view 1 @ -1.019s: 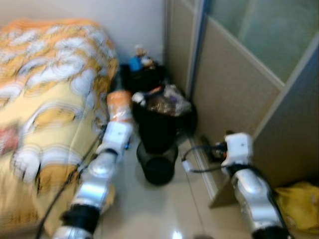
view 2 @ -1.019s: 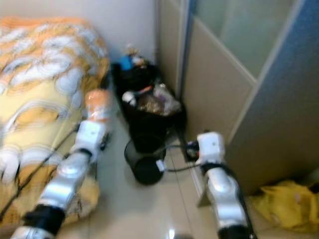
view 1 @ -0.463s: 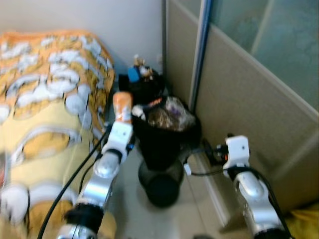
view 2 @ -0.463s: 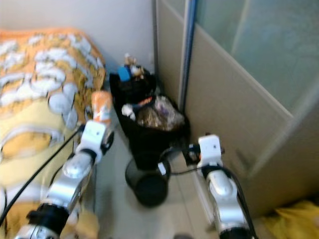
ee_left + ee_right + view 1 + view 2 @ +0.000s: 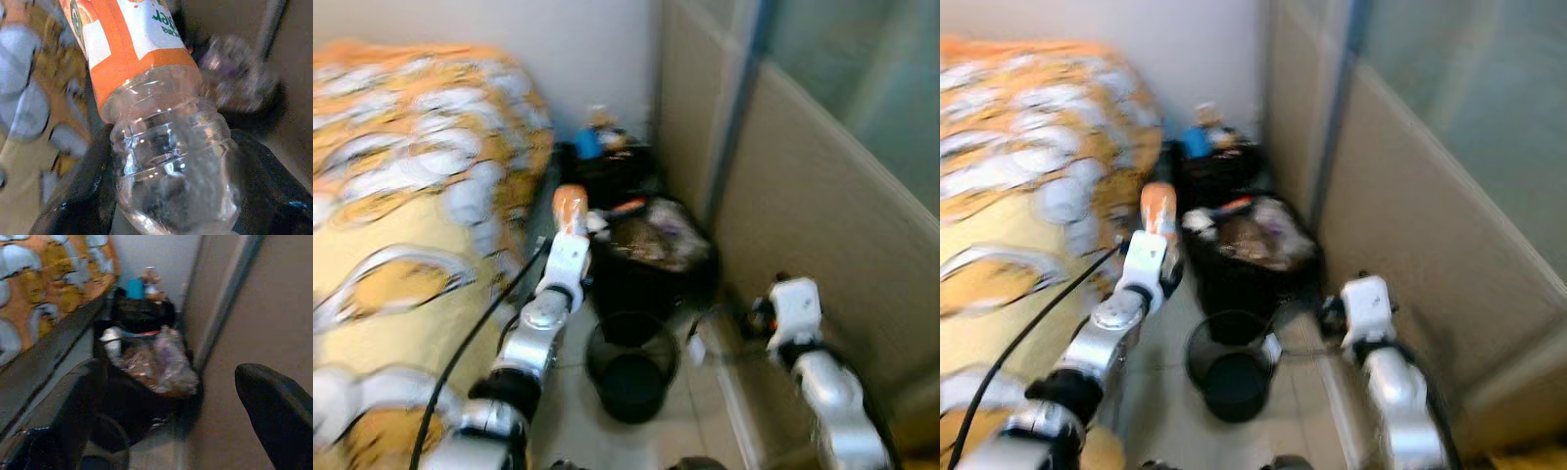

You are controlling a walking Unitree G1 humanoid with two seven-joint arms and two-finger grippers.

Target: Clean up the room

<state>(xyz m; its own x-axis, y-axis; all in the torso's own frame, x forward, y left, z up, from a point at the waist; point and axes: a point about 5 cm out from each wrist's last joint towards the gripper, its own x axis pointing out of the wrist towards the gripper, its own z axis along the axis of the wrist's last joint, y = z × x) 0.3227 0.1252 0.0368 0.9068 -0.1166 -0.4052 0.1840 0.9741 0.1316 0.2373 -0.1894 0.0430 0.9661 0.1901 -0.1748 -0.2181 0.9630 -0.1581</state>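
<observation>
A clear plastic bottle (image 5: 156, 98) with an orange label (image 5: 570, 208) is held in my left gripper (image 5: 566, 235), which is shut on it. It hangs between the bed and the full black bin (image 5: 656, 250), just left of the bin's rim. That bin is heaped with crumpled trash (image 5: 156, 362). An empty black mesh bin (image 5: 631, 367) stands on the floor in front of it. My right gripper (image 5: 171, 377) is open with nothing between its fingers (image 5: 276, 416), low to the right of both bins.
A bed with an orange and yellow cover (image 5: 411, 196) runs along the left. A beige partition wall (image 5: 822, 206) closes the right side. Another black bag (image 5: 607, 166) with a blue item on top sits in the corner. A black cable (image 5: 470, 343) trails along my left arm.
The camera has swung and the view is blurred. My left gripper still holds the bottle beside the full bin. The right arm stays low on the right.
</observation>
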